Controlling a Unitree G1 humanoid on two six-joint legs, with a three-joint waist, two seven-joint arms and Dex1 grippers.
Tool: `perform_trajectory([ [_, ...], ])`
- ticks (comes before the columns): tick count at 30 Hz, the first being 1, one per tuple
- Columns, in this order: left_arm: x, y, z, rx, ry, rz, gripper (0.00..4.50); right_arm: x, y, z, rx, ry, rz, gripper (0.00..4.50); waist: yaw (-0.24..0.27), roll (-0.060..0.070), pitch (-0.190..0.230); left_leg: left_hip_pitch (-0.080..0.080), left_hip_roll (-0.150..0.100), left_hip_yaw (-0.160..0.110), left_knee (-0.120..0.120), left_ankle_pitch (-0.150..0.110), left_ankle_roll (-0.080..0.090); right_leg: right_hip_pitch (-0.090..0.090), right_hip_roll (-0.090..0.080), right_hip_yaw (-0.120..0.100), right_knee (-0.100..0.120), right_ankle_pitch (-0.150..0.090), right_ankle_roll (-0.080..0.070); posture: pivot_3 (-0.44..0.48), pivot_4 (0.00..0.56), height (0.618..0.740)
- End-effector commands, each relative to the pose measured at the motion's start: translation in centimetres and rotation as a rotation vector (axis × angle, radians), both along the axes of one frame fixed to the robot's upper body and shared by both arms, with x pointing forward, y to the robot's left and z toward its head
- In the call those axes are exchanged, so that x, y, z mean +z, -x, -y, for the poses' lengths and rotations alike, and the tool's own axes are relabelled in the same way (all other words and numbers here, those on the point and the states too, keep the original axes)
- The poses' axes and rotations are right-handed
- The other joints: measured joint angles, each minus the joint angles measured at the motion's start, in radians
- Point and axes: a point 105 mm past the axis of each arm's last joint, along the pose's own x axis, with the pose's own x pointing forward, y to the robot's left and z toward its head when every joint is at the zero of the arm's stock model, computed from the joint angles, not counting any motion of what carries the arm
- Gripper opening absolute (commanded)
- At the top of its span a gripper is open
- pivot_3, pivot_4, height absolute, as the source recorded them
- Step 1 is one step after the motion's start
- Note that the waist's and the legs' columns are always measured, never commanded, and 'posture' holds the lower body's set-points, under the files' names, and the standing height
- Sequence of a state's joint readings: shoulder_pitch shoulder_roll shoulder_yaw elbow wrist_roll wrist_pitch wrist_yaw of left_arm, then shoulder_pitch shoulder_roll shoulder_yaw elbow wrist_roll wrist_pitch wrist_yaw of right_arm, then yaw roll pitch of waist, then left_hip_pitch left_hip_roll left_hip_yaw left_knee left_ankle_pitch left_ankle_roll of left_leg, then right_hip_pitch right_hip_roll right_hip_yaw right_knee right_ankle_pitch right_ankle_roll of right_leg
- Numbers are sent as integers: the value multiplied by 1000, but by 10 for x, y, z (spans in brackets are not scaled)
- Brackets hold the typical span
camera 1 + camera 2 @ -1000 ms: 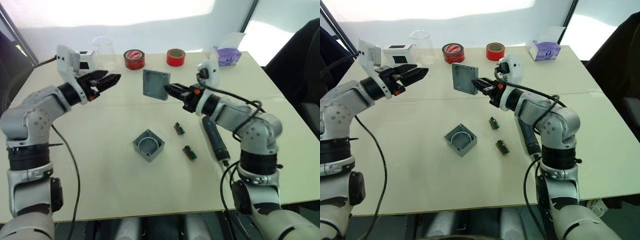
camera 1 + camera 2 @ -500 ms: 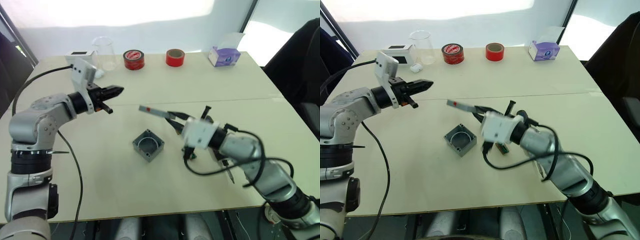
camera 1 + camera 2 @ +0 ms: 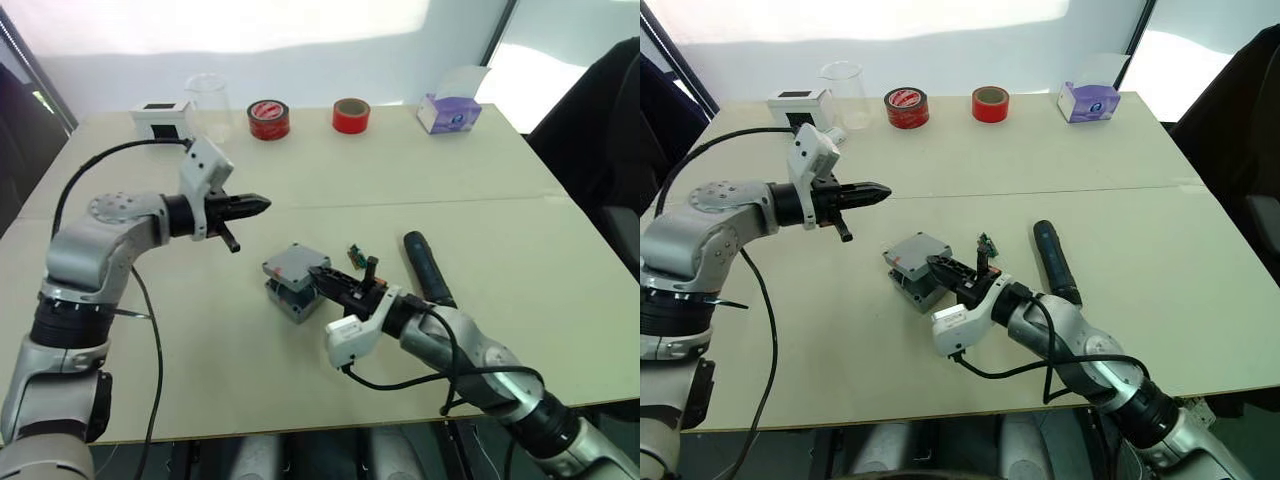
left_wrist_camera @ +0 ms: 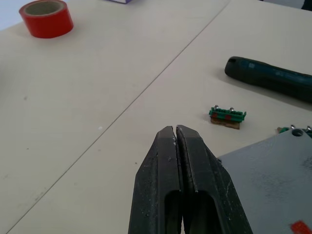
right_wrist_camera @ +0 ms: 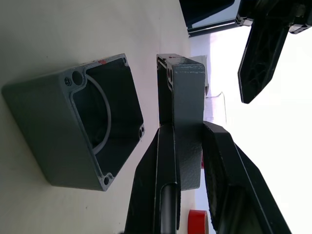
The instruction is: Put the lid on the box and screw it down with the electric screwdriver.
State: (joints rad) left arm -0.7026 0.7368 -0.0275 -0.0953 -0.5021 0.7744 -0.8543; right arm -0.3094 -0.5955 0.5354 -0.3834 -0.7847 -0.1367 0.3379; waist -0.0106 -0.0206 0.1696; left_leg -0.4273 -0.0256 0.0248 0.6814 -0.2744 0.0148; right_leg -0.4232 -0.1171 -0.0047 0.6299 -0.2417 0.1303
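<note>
Right wrist view: my right gripper (image 5: 187, 146) pinches the lid (image 5: 187, 87) by its edge, just above the open box (image 5: 83, 131), not seated. Judgement: square the lid's corners to the box holes, lower flat, then let go. Left gripper (image 4: 176, 139) pressed together, empty, hovering beside. Electric screwdriver (image 3: 428, 268) lies past my right jaws; bit tip hidden.

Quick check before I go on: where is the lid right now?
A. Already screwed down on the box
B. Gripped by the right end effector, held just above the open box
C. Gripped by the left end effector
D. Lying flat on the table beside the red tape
B. The right end effector is clamped on the lid, which hangs over the box; the right wrist view shows a gap and the box's open cavity.
</note>
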Motion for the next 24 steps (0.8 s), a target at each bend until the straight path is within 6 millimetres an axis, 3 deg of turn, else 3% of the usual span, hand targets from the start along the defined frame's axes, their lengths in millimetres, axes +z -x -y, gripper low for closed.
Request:
perform_trajectory([
  [1,9,6,6,-40,-28,49,54,7,-1,-1,-2,-10,46,134,-1,0,0,0,0,0,0,0,0,0,0,0,0,0,0,0,150,740],
  [15,-15,21,20,-141,-123,33,54,-2,6,1,7,15,17,134,0,0,0,0,0,0,0,0,0,1,0,0,0,0,0,0,150,740],
  [24,-24,21,18,-153,-163,34,54,1,11,-1,27,15,23,134,0,0,0,1,0,0,0,0,0,1,0,0,0,0,0,0,150,740],
])
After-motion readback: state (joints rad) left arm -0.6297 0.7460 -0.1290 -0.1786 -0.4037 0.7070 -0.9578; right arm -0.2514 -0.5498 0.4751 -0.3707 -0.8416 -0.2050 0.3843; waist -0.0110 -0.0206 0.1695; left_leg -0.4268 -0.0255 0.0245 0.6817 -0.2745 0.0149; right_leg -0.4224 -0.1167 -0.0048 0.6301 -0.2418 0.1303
